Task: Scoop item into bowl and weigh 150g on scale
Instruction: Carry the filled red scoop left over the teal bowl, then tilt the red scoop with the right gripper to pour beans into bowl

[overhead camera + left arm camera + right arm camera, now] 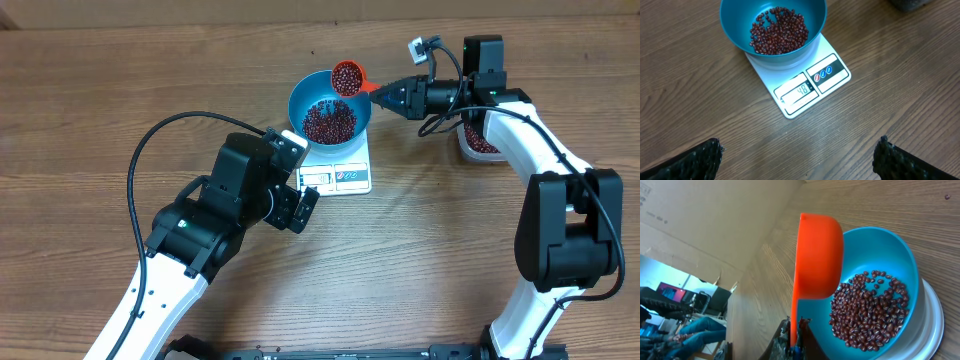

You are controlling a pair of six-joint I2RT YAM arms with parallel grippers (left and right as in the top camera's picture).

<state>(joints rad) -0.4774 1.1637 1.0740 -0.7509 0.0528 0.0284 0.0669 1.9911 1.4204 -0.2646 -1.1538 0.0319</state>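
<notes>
A blue bowl (328,108) stands on the white scale (338,177), with a heap of dark red-brown beans (328,122) in it. My right gripper (383,92) is shut on the handle of an orange scoop (348,77), which holds beans and hovers at the bowl's far right rim. In the right wrist view the scoop (817,260) hangs beside the bowl (890,250), its handle pinched between my right gripper (796,327) jaws. My left gripper (300,205) is open near the scale's front left corner, over bare table. The left wrist view shows the bowl (772,25), the scale's display (799,92) and my wide-apart fingertips (705,155).
A clear tub of beans (480,140) stands at the right, partly hidden under my right arm. A cable loops over the table at the left. A cardboard wall runs along the far edge.
</notes>
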